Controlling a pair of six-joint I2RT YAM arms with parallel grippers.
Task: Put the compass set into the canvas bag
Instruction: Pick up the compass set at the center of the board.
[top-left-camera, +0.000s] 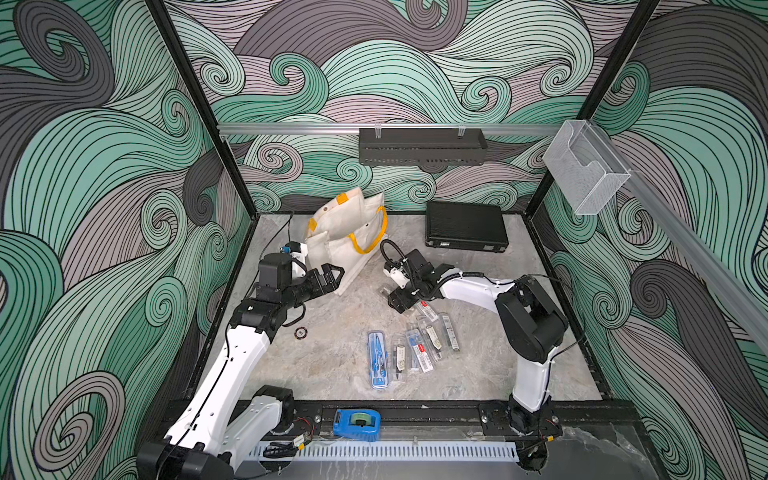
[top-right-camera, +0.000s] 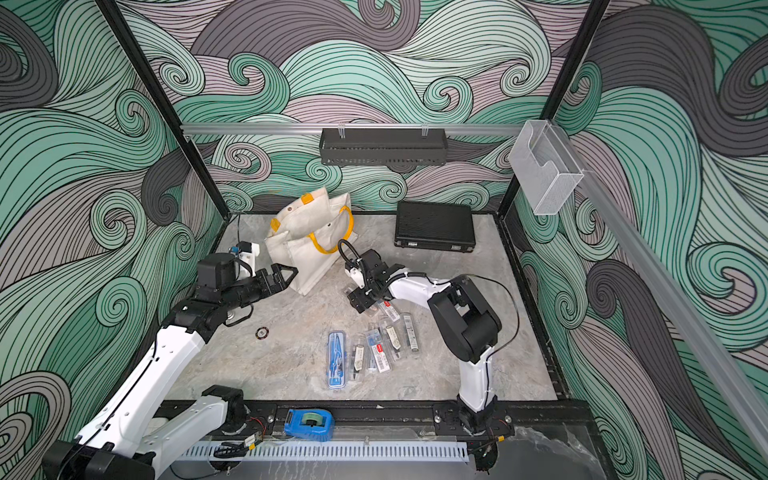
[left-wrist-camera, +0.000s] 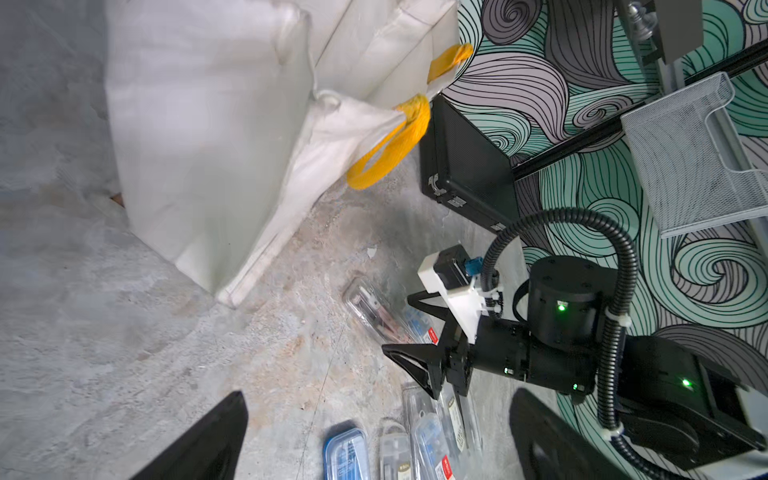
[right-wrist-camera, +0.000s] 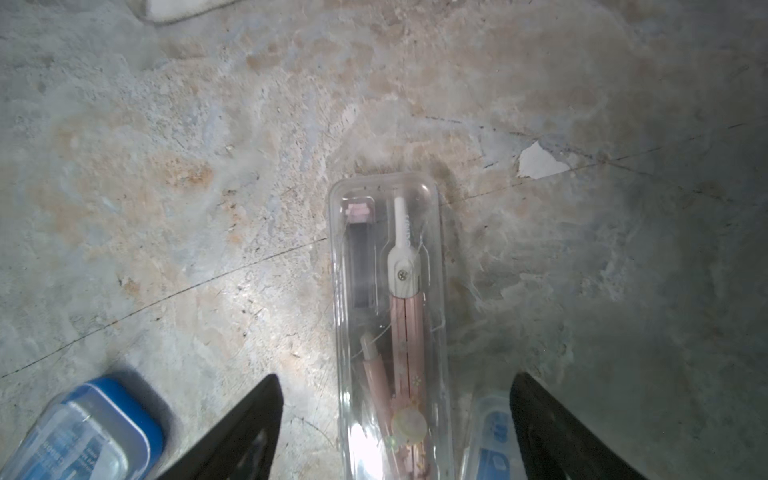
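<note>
In both top views the canvas bag (top-left-camera: 345, 237) slumps at the back of the worktop (top-left-camera: 324, 353), the left pincer (top-left-camera: 334, 279) open just beside its lower corner. The right pincer (top-left-camera: 394, 298) hangs low over the far end of a scatter of slim cases (top-left-camera: 419, 349). The left wrist view shows the compass set (left-wrist-camera: 374, 309), a clear case, lying flat near the bag. In the right wrist view the right pincer's jaws stand apart, straddling that case with gaps either side.
</note>
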